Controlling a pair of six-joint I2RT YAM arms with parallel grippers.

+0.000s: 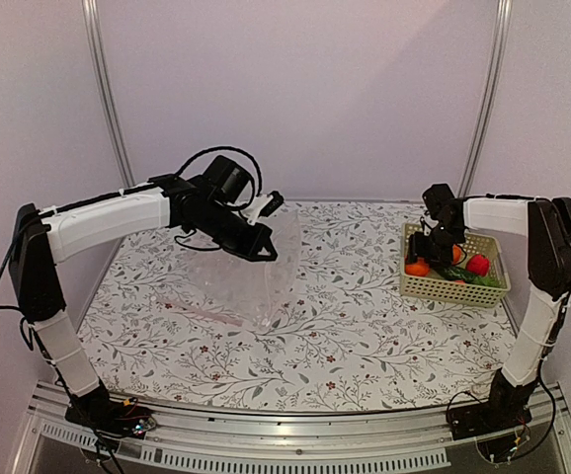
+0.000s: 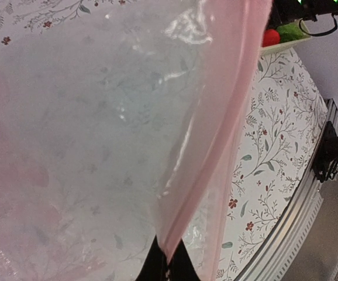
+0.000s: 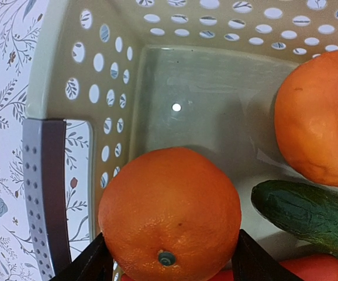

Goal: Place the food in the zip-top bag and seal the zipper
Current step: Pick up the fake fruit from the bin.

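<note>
Two oranges (image 3: 169,211) (image 3: 318,117), one cucumber (image 3: 303,213), one red fruit (image 1: 477,264), one basket (image 1: 453,291), one bag (image 1: 256,276)

Left wrist view: zip-top bag (image 2: 99,146) cut off at the left, top and bottom edges; table (image 2: 274,152) print blurred where seen through the plastic. Left gripper (image 2: 168,268) shown only as two dark tips at the bottom edge, zipper (image 2: 216,164) pinched between them. Right wrist view: right gripper (image 3: 172,263) shown as dark tips only; closed on the left orange (image 3: 169,216). Right orange (image 3: 318,117) and cucumber (image 3: 309,216) cut by the right edge; a red sliver (image 3: 309,268) cut by the bottom edge, unidentified. Basket (image 3: 52,64) only partly framed.
</note>
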